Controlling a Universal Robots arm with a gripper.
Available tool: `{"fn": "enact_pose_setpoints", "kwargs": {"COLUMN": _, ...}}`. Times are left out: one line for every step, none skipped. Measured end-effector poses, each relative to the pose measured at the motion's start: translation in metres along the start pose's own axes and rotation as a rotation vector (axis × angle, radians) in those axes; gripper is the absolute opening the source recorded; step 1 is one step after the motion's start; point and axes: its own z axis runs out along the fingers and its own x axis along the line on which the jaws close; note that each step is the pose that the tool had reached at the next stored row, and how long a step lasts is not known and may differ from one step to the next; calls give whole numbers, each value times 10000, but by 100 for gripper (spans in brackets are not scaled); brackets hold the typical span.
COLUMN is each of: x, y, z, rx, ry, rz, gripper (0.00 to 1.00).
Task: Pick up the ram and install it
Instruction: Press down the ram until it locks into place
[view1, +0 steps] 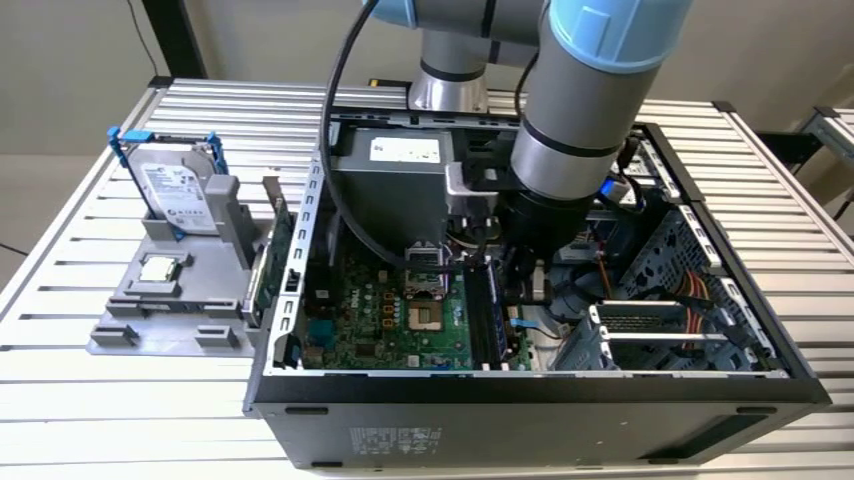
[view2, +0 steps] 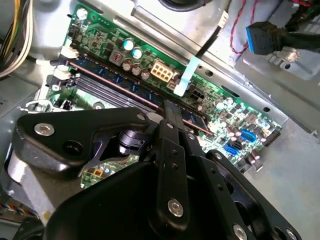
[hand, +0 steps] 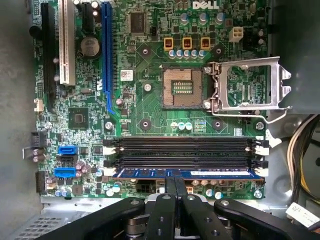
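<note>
"Where is the ram (hand: 187, 173)?"

"It sits in a black slot (hand: 185, 161) on the motherboard (hand: 145, 107), right under the end effector (hand: 175, 184)."

"Is it held?"

"No, the shut fingers are over its middle. Its long side runs along the slot."

The exterior view looks down from high in front onto the open computer case (view1: 534, 400). Both wrist views sit close over the motherboard (hand: 150, 110), sharing its memory slots (hand: 185, 152).
</note>
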Motion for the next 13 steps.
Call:
{"fn": "enact_pose_setpoints", "kwargs": {"x": -19, "y": 3, "z": 2, "rx": 7, "ry": 19, "rz": -56, "gripper": 0}}
{"fn": "enact_pose_setpoints", "kwargs": {"x": -42, "y": 7, "z": 9, "rx": 26, "ry": 51, "rz": -84, "gripper": 0}}
{"fn": "enact_pose_setpoints", "kwargs": {"x": -67, "y": 9, "z": 17, "rx": 37, "ry": 88, "rz": -109, "gripper": 0}}
{"fn": "enact_pose_setpoints", "kwargs": {"x": -87, "y": 10, "z": 26, "rx": 46, "ry": 129, "rz": -134, "gripper": 0}}
{"fn": "enact_pose_setpoints", "kwargs": {"x": -100, "y": 11, "z": 39, "rx": 51, "ry": 140, "rz": -158, "gripper": 0}}
{"fn": "enact_pose_setpoints", "kwargs": {"x": -111, "y": 12, "z": 55, "rx": 61, "ry": 149, "rz": -180, "gripper": 0}}
{"fn": "enact_pose_setpoints", "kwargs": {"x": -117, "y": 13, "z": 67, "rx": 65, "ry": 163, "rz": -198, "gripper": 0}}
{"fn": "enact_pose_setpoints", "kwargs": {"x": -118, "y": 12, "z": 74, "rx": 65, "ry": 163, "rz": -203, "gripper": 0}}
{"fn": "enact_pose_setpoints", "kwargs": {"x": -118, "y": 12, "z": 80, "rx": 65, "ry": 163, "rz": -206, "gripper": 0}}
{"fn": "enact_pose_setpoints", "kwargs": {"x": -118, "y": 12, "z": 90, "rx": 66, "ry": 164, "rz": -209, "gripper": 0}}
{"fn": "enact_pose_setpoints", "kwargs": {"x": -118, "y": 12, "z": 108, "rx": 66, "ry": 164, "rz": -214, "gripper": 0}}
{"fn": "enact_pose_setpoints", "kwargs": {"x": -119, "y": 12, "z": 124, "rx": 66, "ry": 164, "rz": -219, "gripper": 0}}
{"fn": "enact_pose_setpoints", "kwargs": {"x": -118, "y": 12, "z": 139, "rx": 63, "ry": 174, "rz": -224, "gripper": 0}}
